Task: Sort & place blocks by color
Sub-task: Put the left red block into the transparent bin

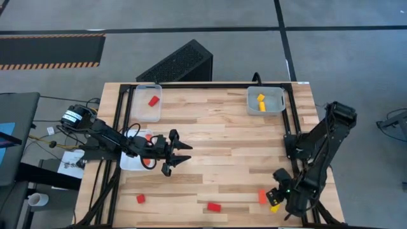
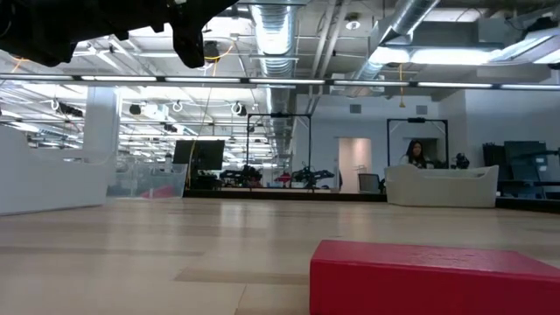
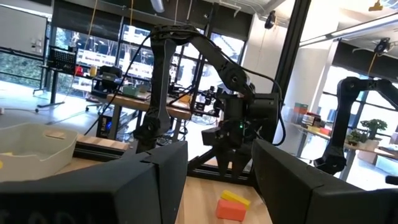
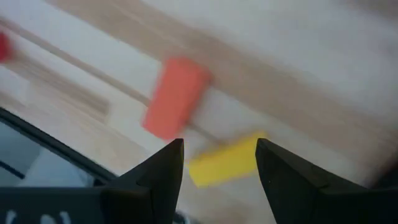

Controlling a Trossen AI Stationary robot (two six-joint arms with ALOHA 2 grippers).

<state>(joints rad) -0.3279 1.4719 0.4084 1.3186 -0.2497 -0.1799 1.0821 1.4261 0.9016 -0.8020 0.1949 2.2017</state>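
Note:
My right gripper is open near the table's near right corner, right over a yellow block that lies on the table below its fingertips. It does not touch the block. An orange block lies beside the yellow one. My left gripper is open and empty above the table's left middle. Two red blocks lie near the near edge. One clear tray holds a red block. Another tray holds yellow blocks.
A third clear tray with orange pieces lies under my left arm at the table's left side. A dark metal frame runs round the table's edges. In the low view one red block stands close in front of the camera.

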